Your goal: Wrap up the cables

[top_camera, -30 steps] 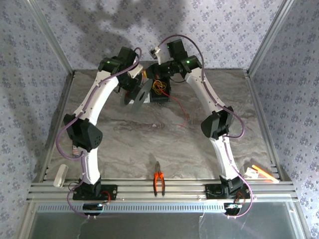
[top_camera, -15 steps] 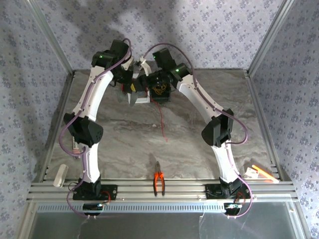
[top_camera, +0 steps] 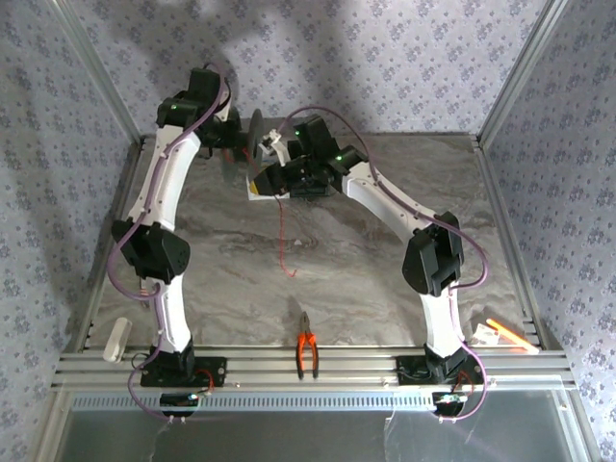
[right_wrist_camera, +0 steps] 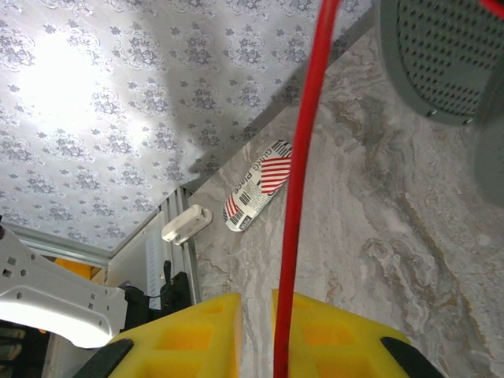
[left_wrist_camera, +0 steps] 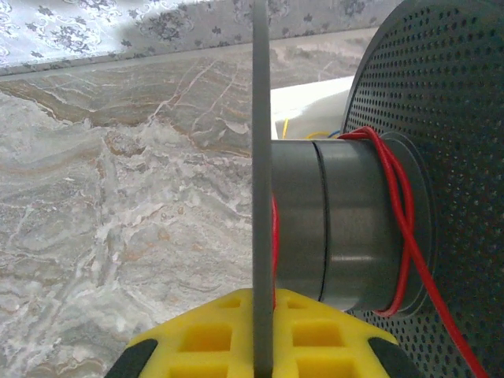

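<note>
Marble table (top_camera: 385, 279). Perforated spool (left_wrist_camera: 346, 228) at far centre-left, flange clamped by left gripper (left_wrist_camera: 262, 335). Beside it, right gripper (right_wrist_camera: 256, 331) narrowly parted, red wire (right_wrist_camera: 303, 157) running through gap. Wire looped on spool core, tail trailing across table. Pliers (top_camera: 307, 348) at near edge.

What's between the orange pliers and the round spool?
In the top view, the red cable runs from the spool toward the pliers; past its end, only bare table.

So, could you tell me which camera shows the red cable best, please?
Left wrist: close up, the red cable loops around the spool's grey hub. Right wrist shows one straight stretch; top external, a thin strand trailing over the table.
</note>
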Controlling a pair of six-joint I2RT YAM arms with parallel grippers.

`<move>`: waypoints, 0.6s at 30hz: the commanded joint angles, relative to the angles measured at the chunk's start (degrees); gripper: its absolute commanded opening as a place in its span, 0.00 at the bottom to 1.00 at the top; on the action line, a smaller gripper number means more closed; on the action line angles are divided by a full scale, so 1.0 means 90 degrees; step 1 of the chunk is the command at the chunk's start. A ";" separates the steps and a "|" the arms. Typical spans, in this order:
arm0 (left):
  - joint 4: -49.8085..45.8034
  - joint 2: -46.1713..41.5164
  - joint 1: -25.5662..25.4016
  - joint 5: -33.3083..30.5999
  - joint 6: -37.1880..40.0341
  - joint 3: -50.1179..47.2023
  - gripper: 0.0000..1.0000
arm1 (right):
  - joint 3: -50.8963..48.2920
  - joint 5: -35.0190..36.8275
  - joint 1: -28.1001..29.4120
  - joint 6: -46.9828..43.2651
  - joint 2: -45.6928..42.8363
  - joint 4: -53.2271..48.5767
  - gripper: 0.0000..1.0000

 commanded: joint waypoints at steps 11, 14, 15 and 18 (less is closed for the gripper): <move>0.1769 -0.0854 0.0501 0.0718 -0.1010 0.0019 0.00 | -0.1472 -0.0323 0.0356 0.0704 -0.0470 0.1446 0.25; 0.1804 -0.0878 0.0525 0.0800 -0.1085 0.0126 0.00 | -0.1672 -0.0306 0.0358 0.0817 -0.0460 0.1672 0.25; 0.1831 -0.0885 0.0544 0.0848 -0.1113 0.0142 0.00 | -0.1731 -0.0308 0.0354 0.0837 -0.0468 0.1734 0.25; 0.1936 -0.0947 0.0638 0.1142 -0.1280 0.0178 0.00 | -0.1930 -0.0305 0.0352 0.0899 -0.0487 0.1908 0.26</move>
